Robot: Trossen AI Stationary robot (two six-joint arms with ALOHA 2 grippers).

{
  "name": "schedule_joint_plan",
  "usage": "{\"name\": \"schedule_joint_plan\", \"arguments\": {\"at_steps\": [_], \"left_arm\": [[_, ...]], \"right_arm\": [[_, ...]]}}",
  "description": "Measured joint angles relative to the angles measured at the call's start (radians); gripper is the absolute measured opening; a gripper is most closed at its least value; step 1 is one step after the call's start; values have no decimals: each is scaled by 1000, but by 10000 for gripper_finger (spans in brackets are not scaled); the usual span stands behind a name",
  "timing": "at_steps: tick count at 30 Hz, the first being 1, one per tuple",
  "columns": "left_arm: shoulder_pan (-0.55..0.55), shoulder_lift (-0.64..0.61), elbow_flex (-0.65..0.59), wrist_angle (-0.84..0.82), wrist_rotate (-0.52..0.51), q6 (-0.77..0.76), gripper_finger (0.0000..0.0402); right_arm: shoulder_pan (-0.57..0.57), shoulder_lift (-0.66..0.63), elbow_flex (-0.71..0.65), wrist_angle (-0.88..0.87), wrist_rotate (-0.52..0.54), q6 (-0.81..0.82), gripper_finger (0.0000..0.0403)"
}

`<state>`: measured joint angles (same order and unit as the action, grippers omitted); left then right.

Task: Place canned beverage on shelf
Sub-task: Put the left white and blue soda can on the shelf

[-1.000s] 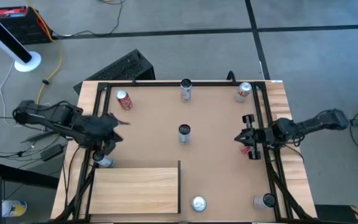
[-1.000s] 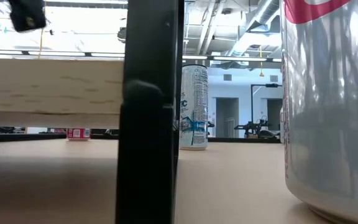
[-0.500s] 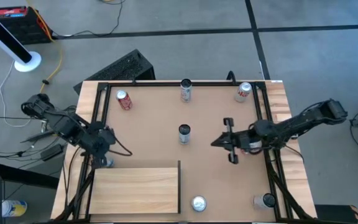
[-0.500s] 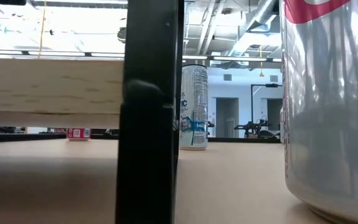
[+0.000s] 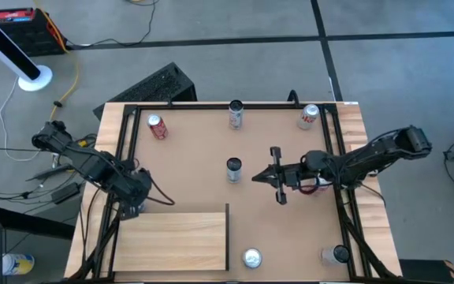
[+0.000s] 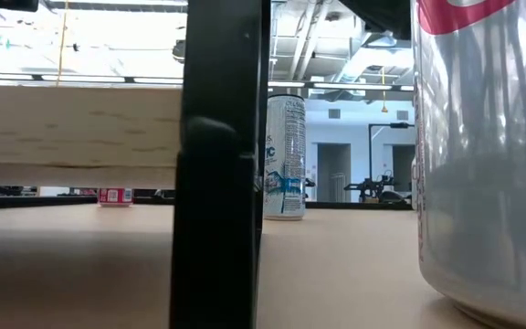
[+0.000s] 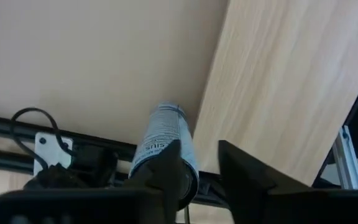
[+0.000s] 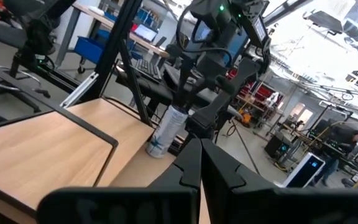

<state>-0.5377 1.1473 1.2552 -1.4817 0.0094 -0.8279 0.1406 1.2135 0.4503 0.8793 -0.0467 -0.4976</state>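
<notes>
A silver and blue can [image 7: 164, 134] stands on the brown tabletop against the far edge of the pale wood shelf [image 5: 172, 241], by the table's left rail. My left gripper [image 7: 199, 149] is open just above it, and the can's top lies under one finger. In the high view the gripper [image 5: 138, 192] hides the can. My right gripper [image 5: 257, 177] is shut and empty over the middle of the table. It points toward the table's left, at a can with a dark top [image 5: 233, 168]. The right wrist view [image 8: 201, 149] shows the left arm and its can [image 8: 165, 134] farther off. My left gripper comes at the can's top [image 7: 166, 115] from above, nearly straight down. One finger [image 7: 169, 165] overlaps the can's upper end. I cannot tell whether it touches the can, which stands upright on the table.
Other cans stand on the table: a red one [image 5: 157, 126] at the far left, two at the far edge [image 5: 236, 114] [image 5: 309, 117], and two at the near edge [image 5: 251, 258] [image 5: 337, 255]. A red can [image 5: 312, 187] sits under my right arm. Black rails frame the table.
My right gripper has gone from the right rail toward the table's left, nearing the centre can. My left gripper has gone toward the table's near edge, over the can beside the shelf. No can has moved.
</notes>
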Motion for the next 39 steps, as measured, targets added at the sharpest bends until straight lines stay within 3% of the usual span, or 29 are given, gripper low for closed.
{"name": "schedule_joint_plan", "arguments": {"at_steps": [8,15,25,39], "left_arm": [[0,0,0,-78,-32,-46,230],[0,-1,0,-90,-32,-30,293],[-54,-20,-134,-80,13,-50,306],[-183,-88,-145,-34,-34,-158,306]], "right_arm": [[1,-11,-1,-38,0,13,31],[3,-11,-1,-56,0,26,31],[3,-11,0,-72,0,37,31],[3,-11,0,-79,-1,37,31]]}}
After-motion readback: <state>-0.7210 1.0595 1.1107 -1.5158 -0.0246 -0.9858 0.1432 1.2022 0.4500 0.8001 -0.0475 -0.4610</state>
